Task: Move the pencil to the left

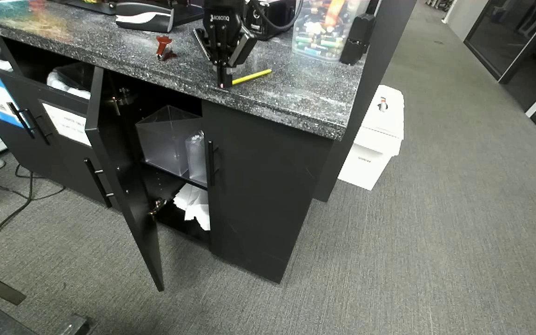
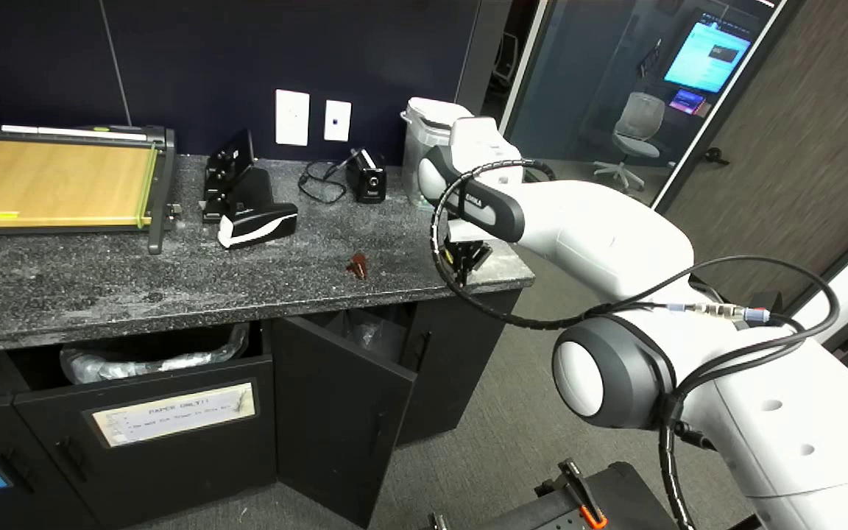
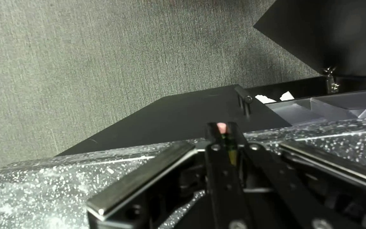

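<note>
Pencil (image 1: 252, 77) near the front edge of the surface (image 1: 305, 97), shaft pointing to two o'clock in an exterior view. The jaws are closed but for its thickness, pinching near the pink end (image 3: 221, 128), probably because something so slim needs a firm hold to travel toward ten o'clock; whether it's lifted, I can't tell.

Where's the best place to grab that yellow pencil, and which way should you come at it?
Probably the pencil is best held mid-shaft, from above, pinched across its long sides: it is thin and straight, with the counter beneath. The tool has it near its pink eraser, so most of its length sticks out to one side and might swing.
</note>
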Motion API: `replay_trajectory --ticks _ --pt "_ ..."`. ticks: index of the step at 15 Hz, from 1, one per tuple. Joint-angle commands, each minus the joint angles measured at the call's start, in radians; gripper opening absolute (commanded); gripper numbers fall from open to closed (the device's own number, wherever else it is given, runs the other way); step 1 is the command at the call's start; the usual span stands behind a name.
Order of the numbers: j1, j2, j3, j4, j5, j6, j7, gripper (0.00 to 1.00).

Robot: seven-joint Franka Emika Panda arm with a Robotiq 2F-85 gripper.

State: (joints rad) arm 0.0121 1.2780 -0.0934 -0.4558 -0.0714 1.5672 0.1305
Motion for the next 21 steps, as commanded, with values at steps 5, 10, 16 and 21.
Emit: replay_trajectory --ticks 5,10,16,21 --pt "-0.002 0.006 0.006 0.016 -0.010 -0.041 -0.043 0.34" --pt "-0.003 0.001 0.012 0.014 -0.004 -0.106 -0.058 0.63" --pt "-0.024 -0.042 0.019 -0.012 0.014 -0.309 -0.040 1.00" --pt "-0.049 -0.040 0.010 0.009 0.007 -0.425 -0.023 1.00"
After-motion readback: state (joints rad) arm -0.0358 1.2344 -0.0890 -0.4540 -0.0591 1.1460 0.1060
